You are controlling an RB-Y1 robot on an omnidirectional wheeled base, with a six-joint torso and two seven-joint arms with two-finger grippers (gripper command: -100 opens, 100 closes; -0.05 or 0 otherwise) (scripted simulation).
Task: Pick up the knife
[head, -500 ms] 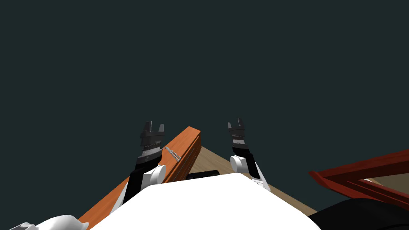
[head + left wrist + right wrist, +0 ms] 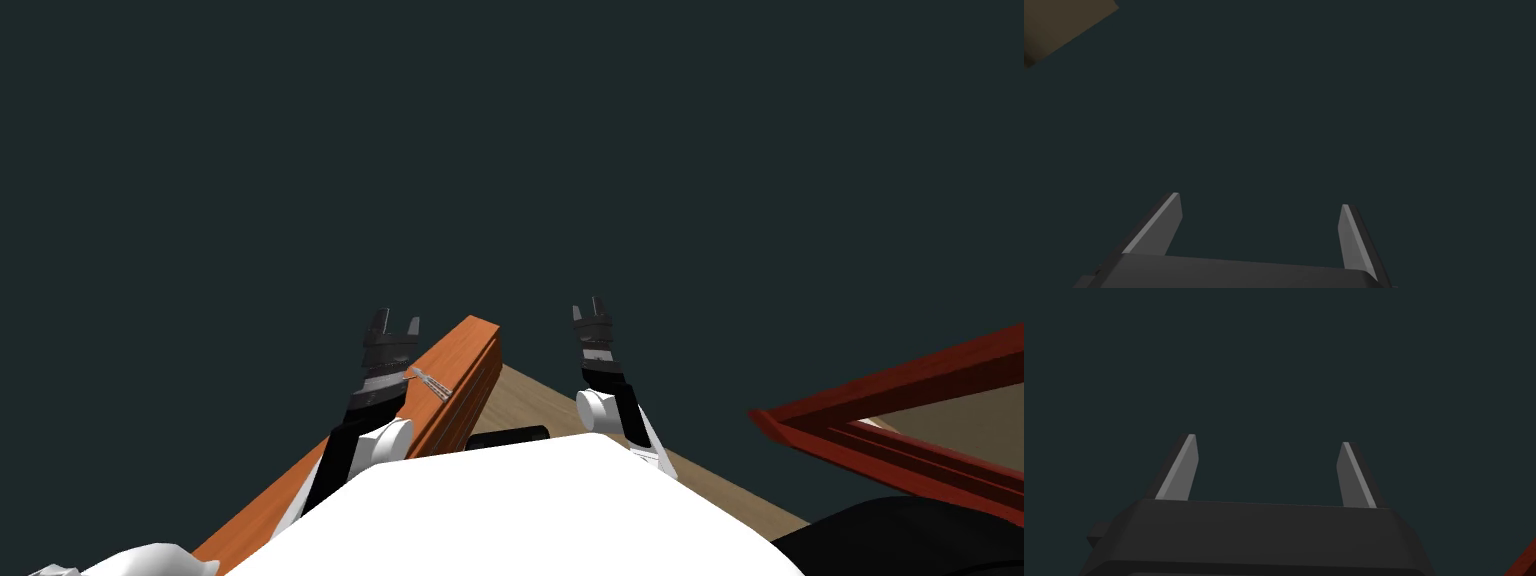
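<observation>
Hovering left claw (image 2: 396,320): sits lower centre-left of the head view, fingers pointing up the frame toward a flat dark teal surface (image 2: 500,150).
Left claw opening: in the left wrist view the claw (image 2: 1259,200) has its two grey fingers (image 2: 1166,222) spread about a third of the picture apart, with only the dark teal surface between them. Nothing is clamped and nothing touches the blades.
Knife (image 2: 432,381): a small, thin grey piece lying on the orange-brown wooden top (image 2: 462,350), lower centre of the head view. It slants along the top, just right of the left claw's dark body and below its fingertips. One end comes close to that body; whether they touch cannot be told.
Wooden top: a long slab running from the lower left of the frame up to a corner near the centre.
Right claw (image 2: 588,308): lower centre-right of the head view, well apart from the knife and also pointing up the frame.
Right claw opening: in the right wrist view the claw (image 2: 1269,439) has its fingers (image 2: 1179,468) parted by the same wide gap, with nothing between them.
Tan floor (image 2: 540,405): shows between the wooden top and the right arm.
Dark red frame (image 2: 880,400): lower right of the head view, clear of both claws.
Brown patch (image 2: 1069,20): seen at one corner of the left wrist view, far from the fingers.
</observation>
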